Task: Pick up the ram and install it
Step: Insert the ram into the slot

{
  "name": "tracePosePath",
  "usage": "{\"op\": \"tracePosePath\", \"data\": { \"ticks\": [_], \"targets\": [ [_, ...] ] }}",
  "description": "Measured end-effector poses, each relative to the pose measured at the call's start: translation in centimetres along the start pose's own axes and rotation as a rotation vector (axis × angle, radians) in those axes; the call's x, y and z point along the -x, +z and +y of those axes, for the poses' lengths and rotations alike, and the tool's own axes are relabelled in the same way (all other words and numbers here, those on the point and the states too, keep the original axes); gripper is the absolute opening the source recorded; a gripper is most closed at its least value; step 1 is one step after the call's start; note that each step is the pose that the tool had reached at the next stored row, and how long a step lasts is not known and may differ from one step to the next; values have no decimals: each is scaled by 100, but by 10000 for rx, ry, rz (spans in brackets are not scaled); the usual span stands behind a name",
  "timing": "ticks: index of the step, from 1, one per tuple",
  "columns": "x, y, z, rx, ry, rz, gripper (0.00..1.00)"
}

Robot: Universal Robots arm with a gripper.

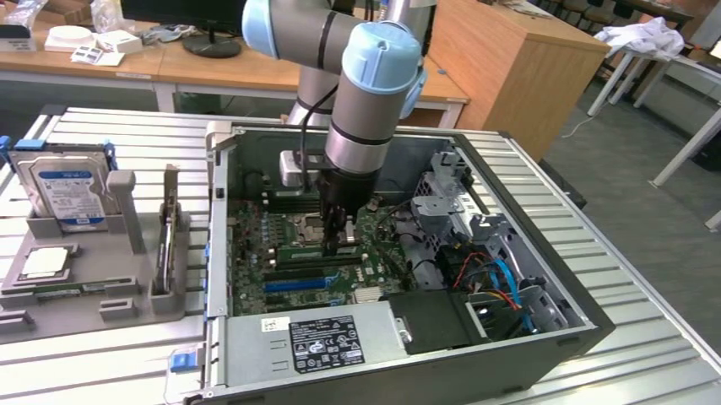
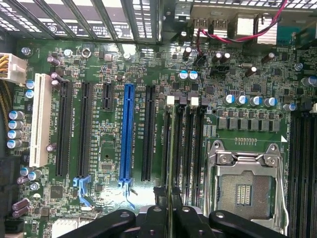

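Inside the open computer case (image 1: pixel 219 253), my gripper (image 1: pixel 334 243) reaches straight down to the motherboard (image 1: pixel 295 278). It is shut on the ram (image 1: pixel 300 251), a thin green stick. In the wrist view the ram (image 2: pixel 171 148) appears edge-on, running away from the dark fingers (image 2: pixel 185 220) along one of the black memory slots (image 2: pixel 190 144). It is at or in that slot beside the empty silver processor socket (image 2: pixel 245 191). How deep it sits cannot be told.
A grey tray (image 1: pixel 67 299) on the exterior view's left holds a blue-labelled hard drive (image 1: pixel 67 190), a square processor chip (image 1: pixel 46 263) and a thin board on edge (image 1: pixel 169 228). A drive cage (image 1: pixel 451 202), cables (image 1: pixel 501 278) and the power supply (image 1: pixel 321 342) crowd the case.
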State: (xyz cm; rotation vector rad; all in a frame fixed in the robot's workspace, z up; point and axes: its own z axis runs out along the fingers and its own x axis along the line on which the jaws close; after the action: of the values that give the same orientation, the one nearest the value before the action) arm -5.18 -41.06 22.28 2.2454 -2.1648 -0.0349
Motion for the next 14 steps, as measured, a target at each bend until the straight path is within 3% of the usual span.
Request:
{"op": "tracePosePath", "data": {
  "ticks": [11,14],
  "targets": [
    [-3,21,0,0,2,-1,14],
    [-4,-33,1,1,1,0,14]
  ]
}}
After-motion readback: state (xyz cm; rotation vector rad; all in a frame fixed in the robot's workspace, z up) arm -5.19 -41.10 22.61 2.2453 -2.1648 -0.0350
